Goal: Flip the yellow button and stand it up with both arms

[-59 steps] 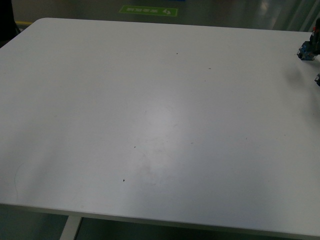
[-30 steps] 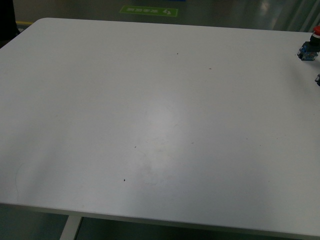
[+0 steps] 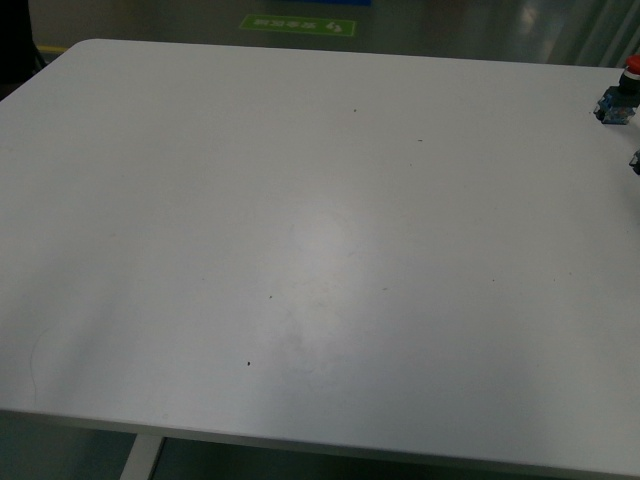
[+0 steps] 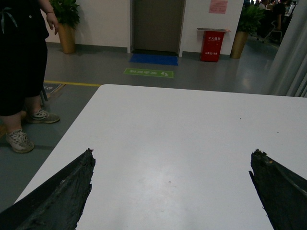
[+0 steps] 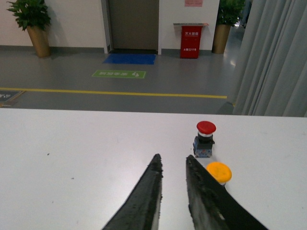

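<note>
Yellow button [image 5: 218, 172] — cap up, beside fingers [image 5: 201, 191].
</note>
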You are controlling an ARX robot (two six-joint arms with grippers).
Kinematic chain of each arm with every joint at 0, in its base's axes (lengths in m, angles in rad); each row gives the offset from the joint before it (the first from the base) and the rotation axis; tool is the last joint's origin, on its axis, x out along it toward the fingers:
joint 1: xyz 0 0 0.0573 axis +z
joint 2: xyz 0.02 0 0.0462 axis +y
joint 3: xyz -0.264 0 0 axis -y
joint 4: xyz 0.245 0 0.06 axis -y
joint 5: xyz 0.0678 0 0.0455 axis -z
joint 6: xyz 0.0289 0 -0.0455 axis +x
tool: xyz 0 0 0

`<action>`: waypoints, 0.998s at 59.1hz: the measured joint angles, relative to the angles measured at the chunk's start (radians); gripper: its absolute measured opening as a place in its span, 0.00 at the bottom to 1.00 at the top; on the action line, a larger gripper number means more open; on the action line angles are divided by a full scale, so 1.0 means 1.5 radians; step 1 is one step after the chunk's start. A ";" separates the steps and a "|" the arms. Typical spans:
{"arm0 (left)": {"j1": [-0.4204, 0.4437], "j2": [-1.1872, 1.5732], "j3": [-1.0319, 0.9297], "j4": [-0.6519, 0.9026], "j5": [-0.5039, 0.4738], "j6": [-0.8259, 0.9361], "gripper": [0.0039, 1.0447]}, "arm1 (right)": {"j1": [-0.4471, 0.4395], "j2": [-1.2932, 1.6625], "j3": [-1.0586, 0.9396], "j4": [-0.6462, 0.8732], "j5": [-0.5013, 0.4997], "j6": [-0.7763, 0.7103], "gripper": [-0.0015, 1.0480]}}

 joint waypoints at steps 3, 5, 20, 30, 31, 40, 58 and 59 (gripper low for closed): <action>0.000 0.000 0.000 0.000 0.000 0.000 0.94 | 0.003 -0.023 -0.024 0.000 0.003 -0.001 0.03; 0.000 0.000 0.000 0.000 0.000 0.000 0.94 | 0.007 -0.037 -0.037 0.000 0.010 -0.002 0.03; 0.000 0.000 0.000 0.000 0.000 0.000 0.94 | 0.041 -0.144 -0.131 -0.005 0.038 -0.002 0.03; 0.000 0.000 0.000 0.000 0.000 0.000 0.94 | 0.041 -0.203 -0.188 -0.019 0.038 -0.002 0.03; 0.000 0.000 0.000 0.000 0.000 0.000 0.94 | 0.041 -0.214 -0.192 -0.026 0.038 -0.002 0.03; 0.000 0.000 0.000 0.000 0.000 0.000 0.94 | 0.041 -0.319 -0.217 -0.100 0.038 -0.002 0.03; 0.000 0.000 0.000 0.000 0.000 0.000 0.94 | 0.041 -0.504 -0.245 -0.254 0.038 -0.002 0.03; 0.000 0.000 0.000 0.000 0.000 0.000 0.94 | 0.041 -0.513 -0.245 -0.263 0.038 -0.002 0.03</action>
